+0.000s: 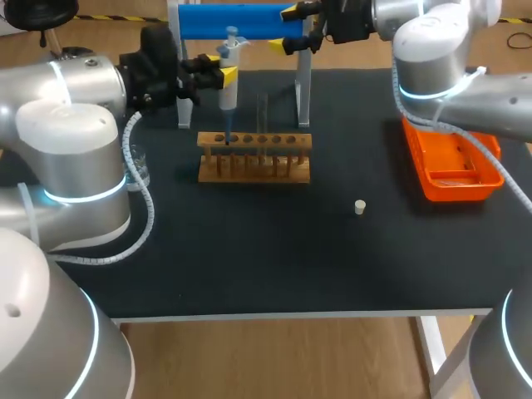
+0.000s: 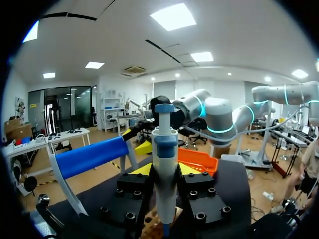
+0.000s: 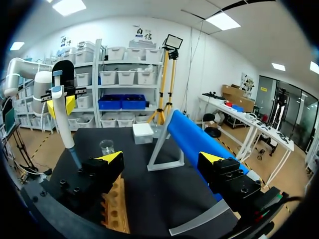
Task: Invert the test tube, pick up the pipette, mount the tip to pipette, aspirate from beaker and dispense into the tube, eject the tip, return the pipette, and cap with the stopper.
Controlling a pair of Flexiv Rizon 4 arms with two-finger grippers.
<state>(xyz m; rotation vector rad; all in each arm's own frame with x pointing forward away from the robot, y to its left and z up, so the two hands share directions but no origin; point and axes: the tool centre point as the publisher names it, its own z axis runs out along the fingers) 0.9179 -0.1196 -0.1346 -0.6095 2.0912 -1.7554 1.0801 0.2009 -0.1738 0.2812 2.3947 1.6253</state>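
Note:
My left gripper (image 1: 218,75) is shut on the white and blue pipette (image 1: 229,71), which it holds upright. The pipette's thin lower end hangs in the air, clear of the wooden rack (image 1: 254,158). In the left wrist view the pipette (image 2: 164,164) stands between the yellow fingertips (image 2: 142,170). A clear test tube (image 1: 263,123) stands in the rack's middle. The small white stopper (image 1: 360,207) lies on the mat right of the rack. My right gripper (image 1: 301,27) is open beside the blue stand bar (image 1: 237,21), with nothing between its fingers (image 3: 110,158). The beaker (image 3: 106,147) stands left of the rack.
An orange tray (image 1: 453,162) sits at the table's right side under my right arm. The blue stand (image 3: 199,142) with its metal legs rises behind the rack. My left arm hides a small part of the beaker (image 1: 138,163) in the head view.

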